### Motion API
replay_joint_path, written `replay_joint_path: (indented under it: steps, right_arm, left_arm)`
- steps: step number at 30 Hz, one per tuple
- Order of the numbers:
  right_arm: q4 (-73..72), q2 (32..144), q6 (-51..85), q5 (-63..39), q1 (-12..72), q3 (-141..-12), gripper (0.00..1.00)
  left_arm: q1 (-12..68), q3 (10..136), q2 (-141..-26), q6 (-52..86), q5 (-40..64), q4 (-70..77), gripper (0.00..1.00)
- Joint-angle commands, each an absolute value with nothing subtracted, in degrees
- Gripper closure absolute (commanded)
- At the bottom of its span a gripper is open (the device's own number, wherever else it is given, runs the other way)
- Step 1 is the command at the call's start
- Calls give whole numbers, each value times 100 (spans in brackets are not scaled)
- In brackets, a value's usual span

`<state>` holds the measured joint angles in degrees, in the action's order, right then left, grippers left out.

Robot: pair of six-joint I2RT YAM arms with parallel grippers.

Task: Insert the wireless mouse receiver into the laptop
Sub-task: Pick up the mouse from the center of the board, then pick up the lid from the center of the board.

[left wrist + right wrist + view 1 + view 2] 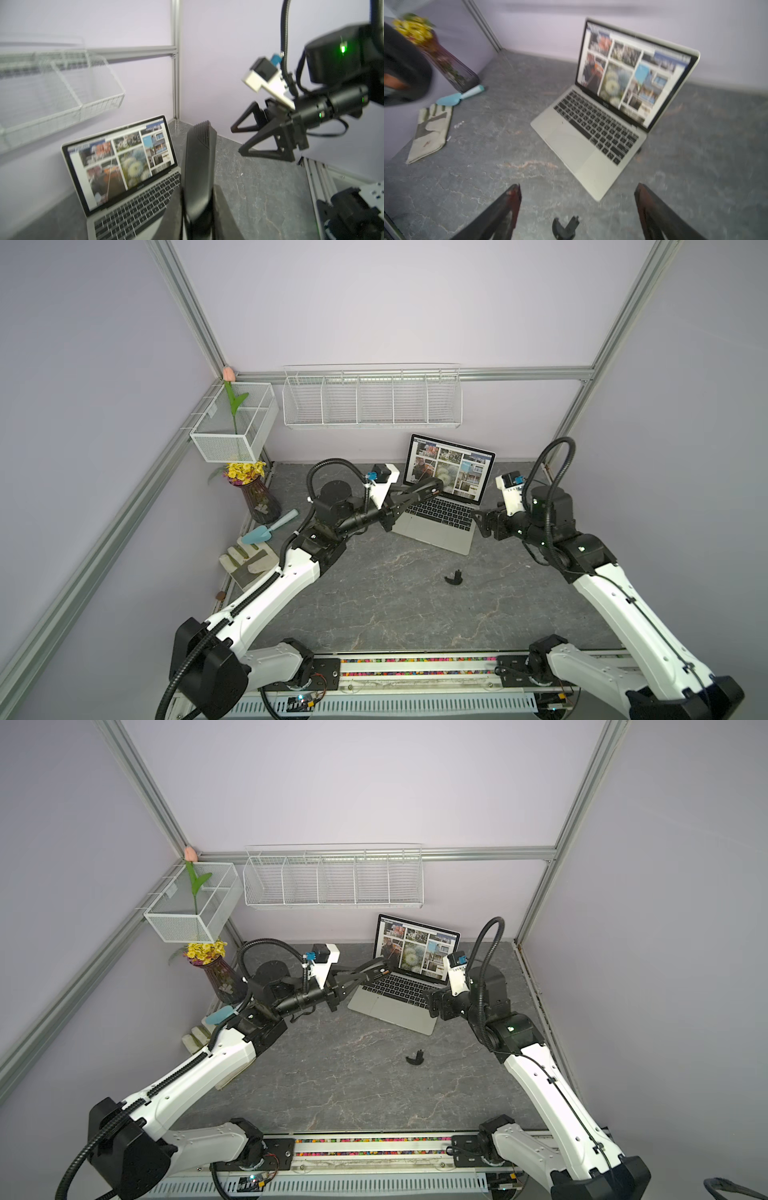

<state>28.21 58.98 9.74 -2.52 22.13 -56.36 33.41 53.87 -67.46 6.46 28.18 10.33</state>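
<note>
The silver-grey laptop [436,531] [390,1009] [124,199] [571,145] stands open at the back of the table, its screen showing a grid of photos. My left gripper [417,494] [365,974] [197,199] is shut on a black oval mouse [432,488] [377,969] [199,155], held above the left part of the keyboard. My right gripper [484,523] [434,1004] [576,187] hangs open and empty just off the laptop's right edge. A curved black cover piece [454,577] [415,1057] [563,228] lies on the table in front of the laptop. The wireless mouse receiver shows as a small black nub at the laptop's right edge.
At the left stand a vase of yellow flowers [257,497], a blue trowel [270,526] and a work glove [249,562]. A wire basket rack [372,396] and a mesh box [235,423] hang on the walls above the table.
</note>
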Motion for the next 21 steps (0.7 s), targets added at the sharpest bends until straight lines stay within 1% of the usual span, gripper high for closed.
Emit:
replay_joint_path:
  steps: [1, 4, 5, 7, 8, 11, 12, 13, 15, 17, 18, 21]
  right_arm:
    - [3079, 6109, 2111, 36, 2337, -5077, 11]
    - [3179, 6435, 3065, 71, 2383, -4493, 7]
    - [2953, 6468, 3044, -83, 2531, -4296, 6]
    - [2429, 6478, 2160, -189, 3145, -4015, 2]
    - [2276, 6542, 1601, -208, 3488, -3945, 2]
    - [2563, 7146, 576, -216, 3984, -4285, 13]
    - [2793, 7419, 402, -240, 4035, -4475, 14]
    - [3073, 7711, 176, -175, 4129, -4671, 18]
    - [3535, 8218, -141, 106, 4393, -4995, 24]
    - [3938, 8673, -442, 615, 4655, -5369, 31]
    - [4092, 8851, -526, 737, 4712, -5476, 33]
    - [4262, 9109, -791, 864, 4735, -5592, 44]
  left_arm:
    - [3007, 4797, -6291, 2603, 2288, 691, 100]
    - [2765, 4512, -5981, 2915, 2261, 113, 100]
    - [2735, 4496, -5914, 2912, 2174, -201, 100]
    - [2687, 4511, -5841, 2954, 1983, -682, 100]
    - [2622, 4484, -5843, 3015, 1973, -804, 100]
    - [2329, 4251, -5845, 3365, 2302, -640, 100]
    - [2224, 4169, -5845, 3495, 2425, -563, 100]
    - [2096, 4084, -5834, 3602, 2581, -476, 100]
    - [1917, 3944, -5772, 3682, 2811, -386, 100]
    - [1753, 3910, -5716, 3637, 2942, -485, 100]
    - [1680, 3911, -5699, 3607, 3015, -526, 100]
    - [1468, 3919, -5695, 3540, 3273, -577, 100]
